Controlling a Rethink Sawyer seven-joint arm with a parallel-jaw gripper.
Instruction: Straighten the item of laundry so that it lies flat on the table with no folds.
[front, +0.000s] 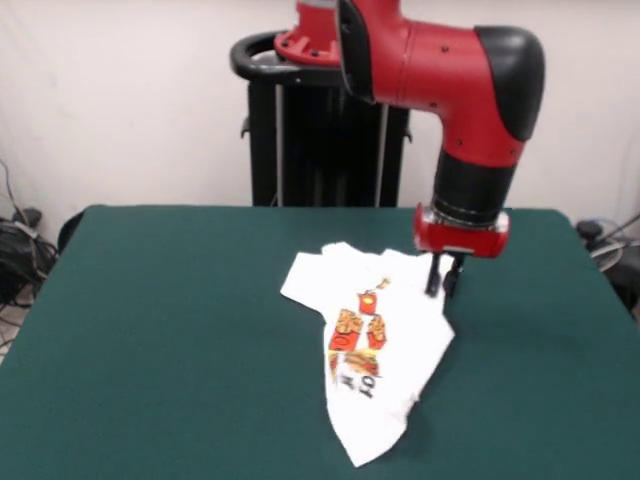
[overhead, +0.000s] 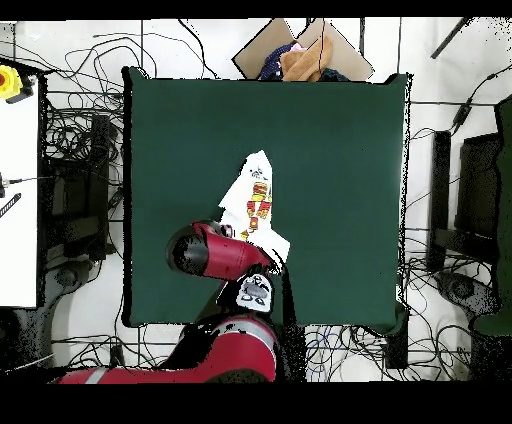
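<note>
The white T-shirt with red-orange burgers and fries and black text lies crumpled on the dark green table, right of the middle. It is folded over itself into a narrow shape that tapers to a point near the front edge. My gripper hangs from the red arm, low over the shirt's right edge by the far corner. In the overhead view the shirt lies just above the red arm, which hides the gripper. The gripper holds the shirt's edge.
The black pedestal stands behind the table's far edge. In the overhead view a cardboard box with orange cloth sits beyond the table's top edge, and cables lie on the floor all round. Bare green table spreads around the shirt.
</note>
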